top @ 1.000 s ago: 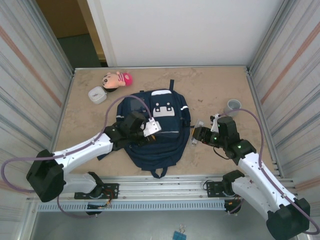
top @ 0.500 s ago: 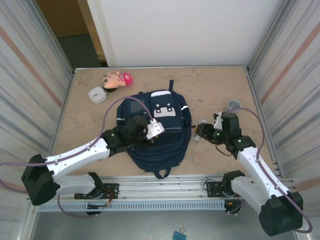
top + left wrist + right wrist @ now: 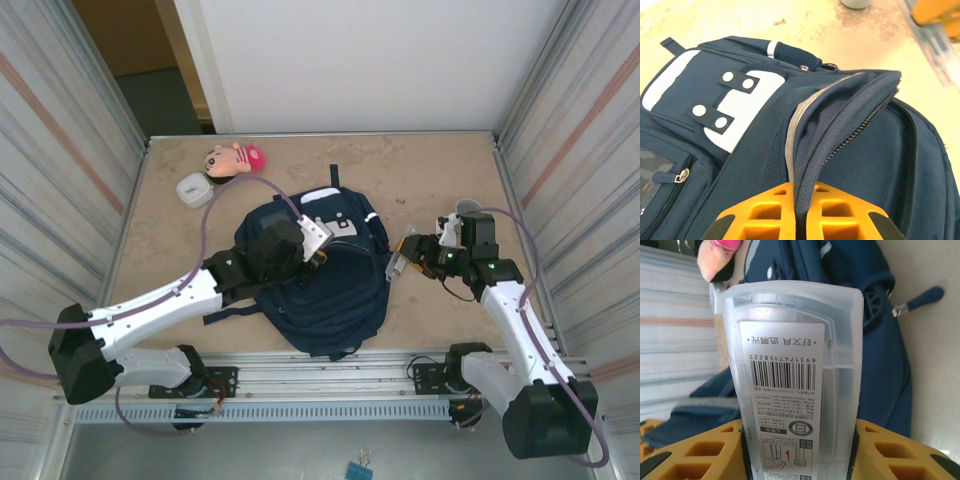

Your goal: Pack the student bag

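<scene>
So the big navy-blue fabric backpack (image 3: 335, 290) is lying flat mid-worktop (image 3: 420, 170). My left gripper (image 3: 799, 215) is sitting on the bag's 12 o'clock half, pressed tight on the zippered edge of its opening. Over at the bag's 3 o'clock side, just beside it, my right gripper (image 3: 798, 452) is pinching a clear plastic box with a barcode label (image 3: 790, 365).
</scene>
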Robot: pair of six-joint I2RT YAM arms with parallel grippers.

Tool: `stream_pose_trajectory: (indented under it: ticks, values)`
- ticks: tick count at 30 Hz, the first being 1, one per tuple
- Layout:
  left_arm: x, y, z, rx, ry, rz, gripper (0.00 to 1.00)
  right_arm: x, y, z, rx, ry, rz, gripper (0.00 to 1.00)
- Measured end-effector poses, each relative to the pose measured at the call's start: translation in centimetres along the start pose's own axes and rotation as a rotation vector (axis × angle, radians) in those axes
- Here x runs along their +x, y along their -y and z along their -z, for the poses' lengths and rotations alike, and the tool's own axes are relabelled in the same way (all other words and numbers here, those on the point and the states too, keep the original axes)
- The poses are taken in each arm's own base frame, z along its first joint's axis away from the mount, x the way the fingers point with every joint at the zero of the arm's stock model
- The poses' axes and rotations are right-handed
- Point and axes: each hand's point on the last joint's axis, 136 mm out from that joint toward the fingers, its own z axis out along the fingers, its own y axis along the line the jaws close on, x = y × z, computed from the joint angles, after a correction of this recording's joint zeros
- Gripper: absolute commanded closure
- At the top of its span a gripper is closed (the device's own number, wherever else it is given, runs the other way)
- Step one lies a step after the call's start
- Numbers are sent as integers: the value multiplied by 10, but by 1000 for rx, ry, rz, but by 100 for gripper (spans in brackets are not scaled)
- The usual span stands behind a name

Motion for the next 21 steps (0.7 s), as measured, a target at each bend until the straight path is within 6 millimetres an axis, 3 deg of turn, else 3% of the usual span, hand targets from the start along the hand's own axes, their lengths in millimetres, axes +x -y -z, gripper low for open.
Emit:
stream_pose_trajectory:
  ticks: [6,11,21]
  values:
    - [-4,-10,-2,-26,1,102,100,33,-22,9,-44,-56,-8,65]
    - [-10,-11,-4,-26,3,148,100,66,-39,5,-59,-140,-23,66]
    - [-12,-6,-9,-6,-1,188,100,113,-60,-37,-80,-274,-95,65]
